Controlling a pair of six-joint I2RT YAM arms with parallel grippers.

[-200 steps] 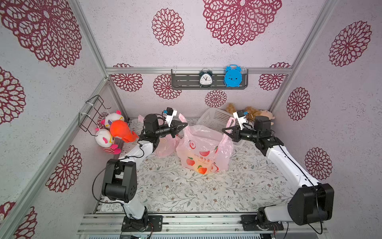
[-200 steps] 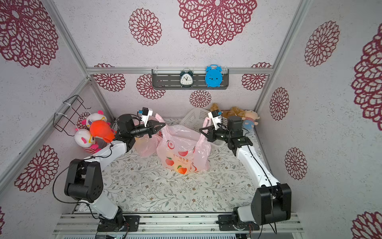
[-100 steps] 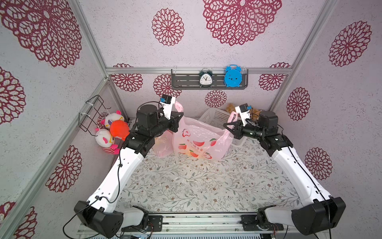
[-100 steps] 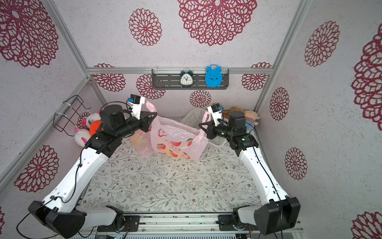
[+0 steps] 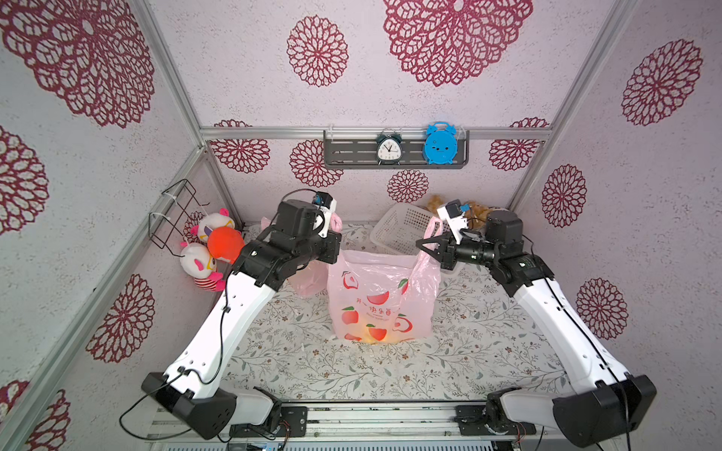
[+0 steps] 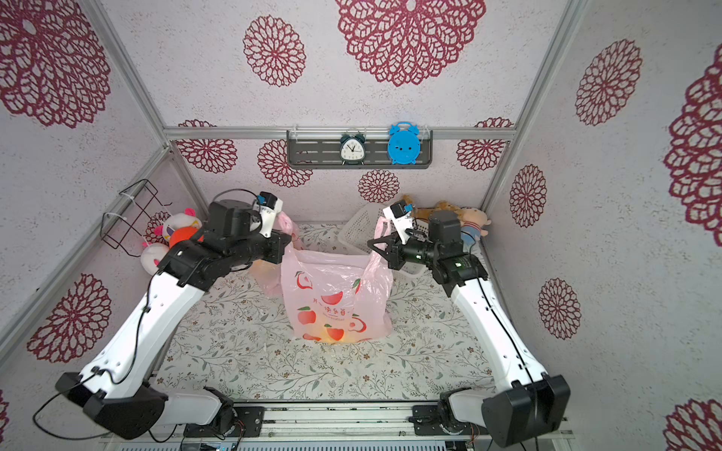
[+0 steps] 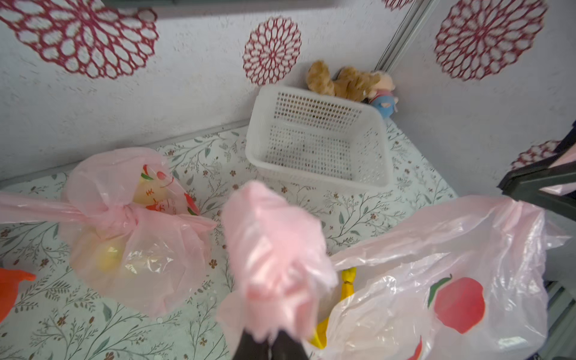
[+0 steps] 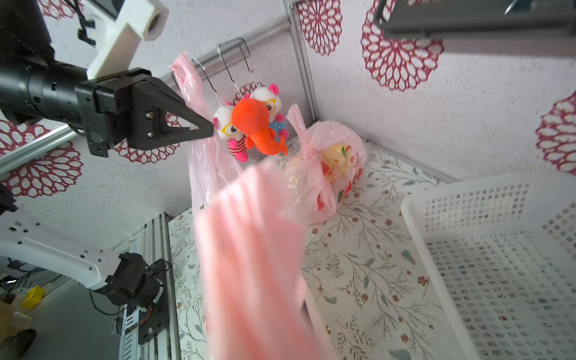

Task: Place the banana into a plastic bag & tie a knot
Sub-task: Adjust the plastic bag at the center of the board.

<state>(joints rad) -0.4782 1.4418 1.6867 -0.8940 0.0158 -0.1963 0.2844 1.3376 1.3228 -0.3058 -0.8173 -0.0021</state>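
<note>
From left: plush toys (image 5: 213, 250) hang by a wire rack (image 5: 176, 213) on the side wall. The left tool (image 8: 207, 129) is pinched together on one handle of a pink, peach-printed plastic bag (image 5: 381, 296), the handle's loose end poking up past its fingertips. Behind that arm a second pink bag (image 5: 308, 279), already knotted, sits on the floral bench (image 5: 312, 363). The printed bag hangs open-mouthed between the two arms and reaches down to the bench. The banana (image 7: 347, 280) lies inside it, its yellow stem showing through the opening in the left wrist view and a yellow glow showing at the bag's bottom in both top views. A white mesh basket (image 5: 402, 230) stands near the back wall. The right tool (image 5: 422, 244) is clamped on the bag's other handle. Stuffed animals (image 6: 465, 220) are piled in the back right corner.
</note>
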